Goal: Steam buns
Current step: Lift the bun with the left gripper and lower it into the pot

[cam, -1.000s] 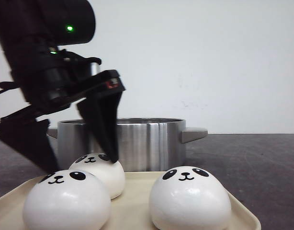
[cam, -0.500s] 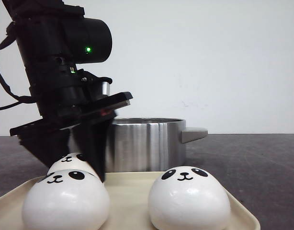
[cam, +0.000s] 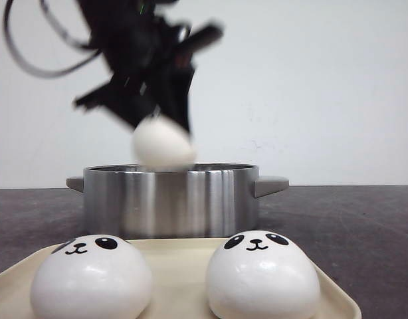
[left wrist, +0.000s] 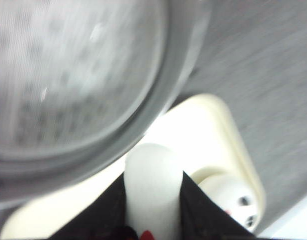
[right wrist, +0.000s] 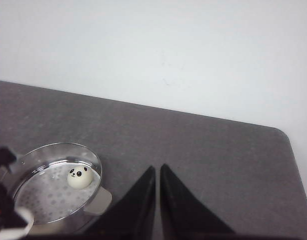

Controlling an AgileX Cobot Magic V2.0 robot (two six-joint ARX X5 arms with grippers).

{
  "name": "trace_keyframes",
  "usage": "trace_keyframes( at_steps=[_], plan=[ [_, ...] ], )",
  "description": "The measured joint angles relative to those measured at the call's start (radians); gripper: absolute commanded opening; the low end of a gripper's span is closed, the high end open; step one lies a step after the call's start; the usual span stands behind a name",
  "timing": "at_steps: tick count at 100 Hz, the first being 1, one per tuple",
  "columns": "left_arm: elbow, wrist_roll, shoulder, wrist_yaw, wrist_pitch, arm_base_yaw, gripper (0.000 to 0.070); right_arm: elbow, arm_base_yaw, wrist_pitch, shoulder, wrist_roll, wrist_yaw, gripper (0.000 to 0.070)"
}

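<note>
— Buns (cam: 262, 276): glossy white, black oval eyes, small nose, thin smile. Tray (cam: 337, 296): pale cream.

— Pot (cam: 171, 199): shiny silver, dotted floor. Table (cam: 350, 219): speckled dark grey. Gripper (cam: 154, 100): black, around plain white.

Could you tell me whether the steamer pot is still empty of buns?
No, the right wrist view shows one panda bun already lying on the perforated floor inside the steamer pot.

The front view looks low and close across the tray (cam: 337, 296), while both wrist views look down on the pot (right wrist: 53, 182).
</note>
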Motion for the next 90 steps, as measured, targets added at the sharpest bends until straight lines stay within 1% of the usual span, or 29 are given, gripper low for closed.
trace_keyframes(
  at_steps=[7, 14, 20, 30, 43, 54, 72, 90],
  plan=[
    [0.074, 0.013, -0.002, -0.041, 0.006, -0.002, 0.001, 0.0, 0.0, 0.0, 0.0, 0.002, 0.004, 0.0009],
    [0.133, 0.031, -0.002, -0.071, 0.048, 0.013, 0.001, 0.0, 0.0, 0.0, 0.0, 0.004, 0.004, 0.0009],
    [0.169, 0.04, -0.001, -0.079, 0.085, 0.043, 0.0011, 0.0, 0.0, 0.0, 0.0, 0.004, 0.004, 0.0009],
    [0.233, 0.053, 0.031, -0.084, 0.087, 0.119, 0.0011, 0.0, 0.0, -0.001, 0.0, 0.004, 0.006, 0.0009],
    [0.299, 0.072, 0.144, -0.093, 0.07, 0.214, 0.0011, 0.0, 0.0, -0.001, 0.0, 0.005, 0.024, 0.0009],
    [0.357, 0.092, 0.269, -0.093, 0.003, 0.263, 0.0011, 0.0, 0.0, -0.001, 0.0, 0.008, 0.03, 0.0009],
    [0.472, 0.126, 0.441, -0.093, -0.078, 0.286, 0.0011, 0.0, 0.0, -0.003, 0.0, 0.009, 0.033, 0.0009],
    [0.539, 0.146, 0.544, -0.093, -0.058, 0.29, 0.0017, 0.0, 0.0, -0.013, 0.0, 0.048, 0.056, 0.0009]
  ],
)
